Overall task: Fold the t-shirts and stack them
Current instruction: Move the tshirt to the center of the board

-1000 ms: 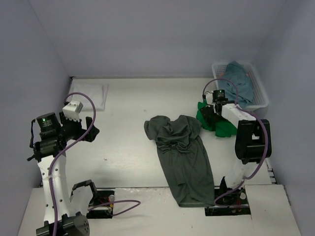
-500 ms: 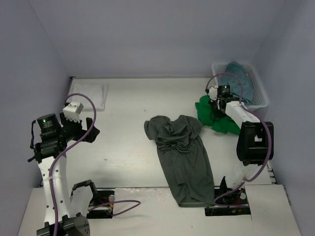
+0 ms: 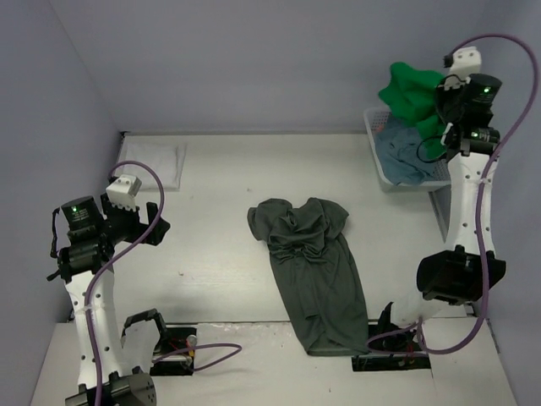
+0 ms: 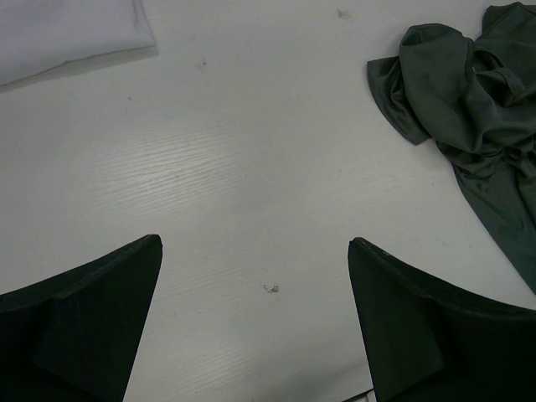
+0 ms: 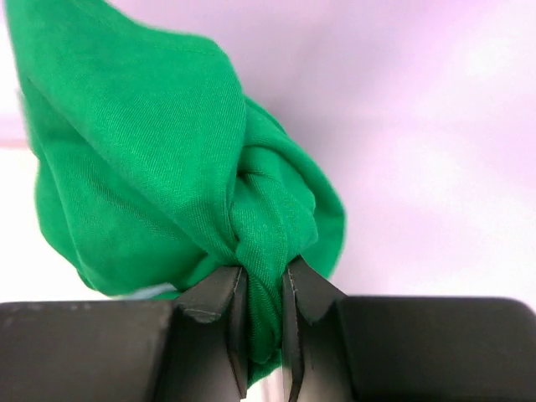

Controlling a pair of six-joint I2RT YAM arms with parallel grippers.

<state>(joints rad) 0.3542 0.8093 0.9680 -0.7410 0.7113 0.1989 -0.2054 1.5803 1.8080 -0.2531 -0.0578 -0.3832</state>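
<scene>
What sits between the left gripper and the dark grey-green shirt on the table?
Only bare tabletop separates the open left gripper from the dark grey-green shirt, as the left wrist view shows.

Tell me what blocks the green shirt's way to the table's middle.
The green shirt hangs from the right gripper above the basket. The grey shirt lies across the middle; nothing else visible stands between.

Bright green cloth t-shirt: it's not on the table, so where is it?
The bright green t-shirt hangs at the far right of the top view, pinched in the right gripper, above the white plastic mesh basket holding a teal-blue shirt.
</scene>
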